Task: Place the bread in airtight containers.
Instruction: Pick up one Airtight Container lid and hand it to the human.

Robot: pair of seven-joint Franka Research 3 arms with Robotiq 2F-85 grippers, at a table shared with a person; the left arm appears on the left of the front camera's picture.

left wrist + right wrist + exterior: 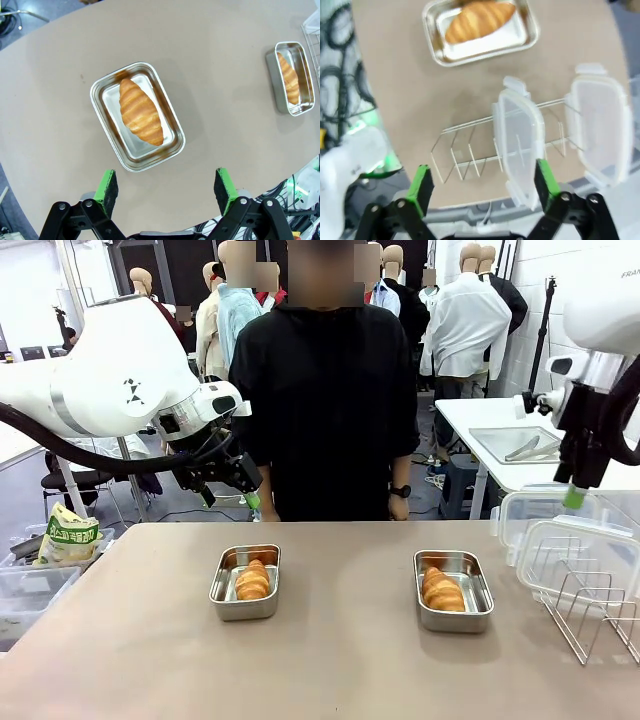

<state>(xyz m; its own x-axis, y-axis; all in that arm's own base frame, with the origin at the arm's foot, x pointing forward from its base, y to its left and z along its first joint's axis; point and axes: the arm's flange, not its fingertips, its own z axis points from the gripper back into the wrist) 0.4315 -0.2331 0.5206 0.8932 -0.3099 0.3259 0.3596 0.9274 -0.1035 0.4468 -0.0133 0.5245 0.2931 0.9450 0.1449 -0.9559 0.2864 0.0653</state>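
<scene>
Two steel airtight containers stand on the table, each holding one golden croissant of bread. The left container (222,590) (102,107) holds bread (252,580) (140,111); the right container (481,596) (305,80) (485,47) holds bread (441,590) (289,77) (479,20). Neither tin has a lid on it. My left gripper (233,498) (166,187) hovers open above and just in front of the left tin, holding nothing. My right gripper (573,497) (482,186) hangs open over two clear white-rimmed lids (565,535) (517,142) that lean upright in a wire rack (590,615) (465,152).
A person in black (325,390) stands at the far edge, arms down. A bag and clear bins (65,535) sit off the table's left. A side table with a steel tray (520,445) is at the back right. Open tabletop lies between and before the tins.
</scene>
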